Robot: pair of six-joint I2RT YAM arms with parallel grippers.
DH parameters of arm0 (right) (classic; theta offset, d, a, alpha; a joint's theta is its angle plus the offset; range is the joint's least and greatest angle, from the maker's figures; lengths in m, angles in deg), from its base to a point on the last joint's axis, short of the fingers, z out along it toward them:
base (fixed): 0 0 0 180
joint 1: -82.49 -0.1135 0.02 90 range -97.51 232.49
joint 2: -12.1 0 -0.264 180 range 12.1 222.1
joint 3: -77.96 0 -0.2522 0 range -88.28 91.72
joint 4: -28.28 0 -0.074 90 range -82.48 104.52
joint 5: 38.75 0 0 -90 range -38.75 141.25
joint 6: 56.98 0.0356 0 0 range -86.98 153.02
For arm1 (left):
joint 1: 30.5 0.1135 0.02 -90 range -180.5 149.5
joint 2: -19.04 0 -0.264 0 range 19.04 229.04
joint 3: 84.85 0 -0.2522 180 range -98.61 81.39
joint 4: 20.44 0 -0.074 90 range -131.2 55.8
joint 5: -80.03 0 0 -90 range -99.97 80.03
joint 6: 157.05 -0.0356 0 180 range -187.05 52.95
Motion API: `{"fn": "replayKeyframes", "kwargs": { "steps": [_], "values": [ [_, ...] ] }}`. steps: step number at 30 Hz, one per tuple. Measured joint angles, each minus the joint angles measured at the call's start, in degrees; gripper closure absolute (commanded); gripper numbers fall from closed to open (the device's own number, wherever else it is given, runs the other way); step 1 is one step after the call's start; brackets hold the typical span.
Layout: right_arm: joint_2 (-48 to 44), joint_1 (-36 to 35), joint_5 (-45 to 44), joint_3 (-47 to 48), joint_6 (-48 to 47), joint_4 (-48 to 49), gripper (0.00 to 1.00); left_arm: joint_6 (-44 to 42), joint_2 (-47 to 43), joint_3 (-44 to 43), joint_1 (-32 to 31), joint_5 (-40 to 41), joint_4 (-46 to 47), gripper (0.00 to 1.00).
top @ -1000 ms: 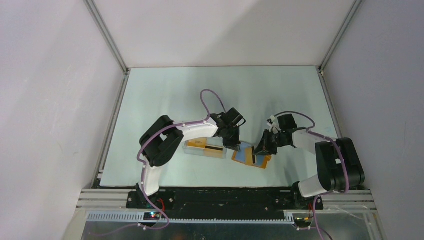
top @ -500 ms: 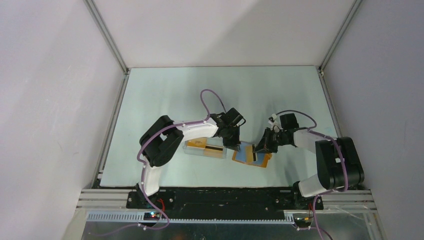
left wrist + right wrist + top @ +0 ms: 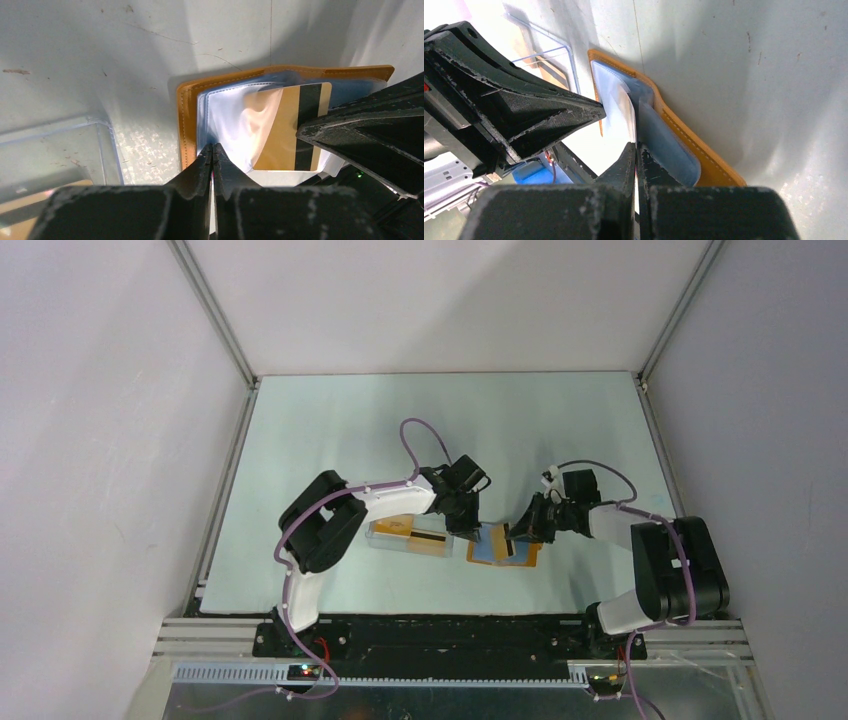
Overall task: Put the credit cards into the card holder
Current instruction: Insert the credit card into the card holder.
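Note:
The card holder (image 3: 484, 551) lies open on the table, orange-tan with blue-grey pockets (image 3: 235, 120). My left gripper (image 3: 469, 531) is shut, its tips (image 3: 212, 148) pinching the near edge of a clear inner pocket. My right gripper (image 3: 517, 537) is shut on a golden credit card with a dark stripe (image 3: 292, 127). The card stands tilted with its far end in the holder's pockets. In the right wrist view the card shows edge-on (image 3: 633, 122) above my tips (image 3: 636, 146), beside the orange rim (image 3: 694, 147). More credit cards (image 3: 420, 536) lie in a clear box.
The clear plastic box (image 3: 385, 536) sits just left of the holder, under my left wrist; its wall shows in the left wrist view (image 3: 107, 150) and the right wrist view (image 3: 549, 55). The two grippers are close together over the holder. Frame rails run along the table's sides.
My right gripper has moved a little away from me with the card, pushing it further over the holder. The holder has turned slightly. The left gripper has held still.

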Motion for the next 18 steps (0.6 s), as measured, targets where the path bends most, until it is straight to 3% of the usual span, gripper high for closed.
{"fn": "replayKeyframes", "kwargs": {
  "steps": [11, 18],
  "values": [
    [-1.8, -0.7, -0.3, -7.6, 7.7, 13.7, 1.0, 0.4, -0.1, 0.5, 0.3, -0.7, 0.2, 0.95],
    [-9.0, -1.4, -4.1, -9.3, 9.2, 13.1, 1.0, 0.5, -0.2, 0.7, 0.3, -0.9, 0.6, 0.96]
  ]
}}
